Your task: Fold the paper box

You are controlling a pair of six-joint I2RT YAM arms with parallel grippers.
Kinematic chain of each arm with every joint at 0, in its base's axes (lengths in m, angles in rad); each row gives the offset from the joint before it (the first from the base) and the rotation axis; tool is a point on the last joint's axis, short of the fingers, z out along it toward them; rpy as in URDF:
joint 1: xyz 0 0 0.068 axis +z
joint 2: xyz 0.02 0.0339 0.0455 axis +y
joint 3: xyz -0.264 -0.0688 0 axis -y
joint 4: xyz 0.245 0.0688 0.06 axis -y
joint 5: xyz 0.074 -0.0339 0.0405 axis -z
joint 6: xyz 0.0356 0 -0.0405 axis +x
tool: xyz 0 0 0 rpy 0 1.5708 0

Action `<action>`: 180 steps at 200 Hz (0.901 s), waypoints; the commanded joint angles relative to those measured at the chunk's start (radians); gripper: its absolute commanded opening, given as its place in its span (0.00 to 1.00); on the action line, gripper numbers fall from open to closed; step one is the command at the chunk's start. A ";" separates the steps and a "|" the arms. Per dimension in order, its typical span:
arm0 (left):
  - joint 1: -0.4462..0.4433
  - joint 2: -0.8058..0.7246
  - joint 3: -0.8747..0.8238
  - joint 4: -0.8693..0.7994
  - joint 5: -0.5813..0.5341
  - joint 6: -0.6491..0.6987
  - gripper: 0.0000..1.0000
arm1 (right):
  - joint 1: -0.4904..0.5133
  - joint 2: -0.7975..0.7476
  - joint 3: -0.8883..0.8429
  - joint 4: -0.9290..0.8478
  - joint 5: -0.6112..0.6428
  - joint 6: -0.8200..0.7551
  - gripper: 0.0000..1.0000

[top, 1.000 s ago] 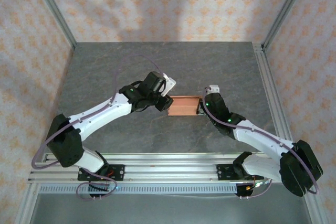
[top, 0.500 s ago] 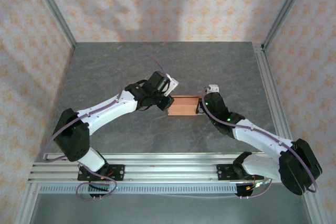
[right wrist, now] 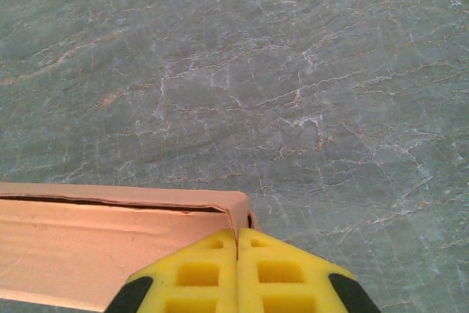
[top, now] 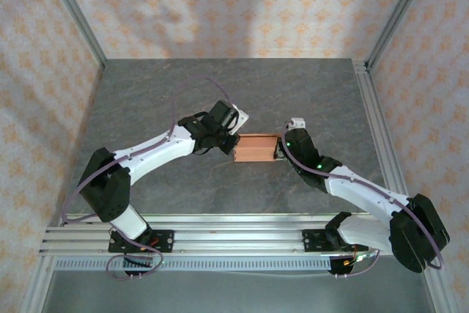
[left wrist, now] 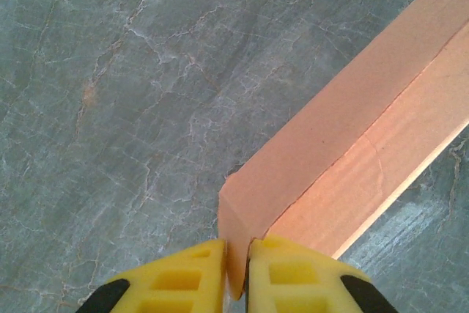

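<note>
Left tool (left wrist: 236, 258) squeezed on a thin corner flap of the pink paper box (left wrist: 352, 122), box stretching away from it over the grey worktop (left wrist: 110, 71), right tool (right wrist: 237, 243) pressed together at the box's other end, touching its corner

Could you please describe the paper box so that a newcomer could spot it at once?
On the grey marbled table, look mid-surface, where the white left arm and white right arm reach in from either side. Between their yellow jaws spans the long salmon-pink card box, the sole pink, straight-edged thing there.
</note>
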 commanded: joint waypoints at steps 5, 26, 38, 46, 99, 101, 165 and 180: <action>0.007 -0.008 0.032 0.007 0.004 -0.023 0.14 | 0.003 0.003 0.025 -0.031 0.003 -0.007 0.00; 0.007 -0.003 0.034 0.009 0.013 -0.028 0.08 | 0.003 0.007 0.028 -0.029 -0.001 -0.005 0.00; 0.007 0.005 0.040 0.006 0.010 -0.036 0.05 | 0.003 0.009 0.028 -0.027 -0.003 -0.004 0.00; 0.007 0.010 0.048 -0.003 0.005 -0.042 0.03 | 0.003 0.009 0.028 -0.027 -0.005 -0.002 0.00; 0.007 0.040 0.137 -0.093 -0.016 -0.154 0.00 | 0.003 0.019 0.032 -0.022 -0.012 -0.004 0.00; 0.007 0.043 0.140 -0.096 -0.017 -0.158 0.00 | 0.004 0.019 0.033 -0.023 -0.012 -0.004 0.00; 0.002 0.076 0.183 -0.146 0.006 -0.339 0.00 | 0.003 0.030 0.045 -0.030 -0.008 -0.010 0.00; 0.002 0.085 0.198 -0.155 0.017 -0.374 0.00 | 0.003 0.037 0.046 -0.029 -0.007 -0.011 0.00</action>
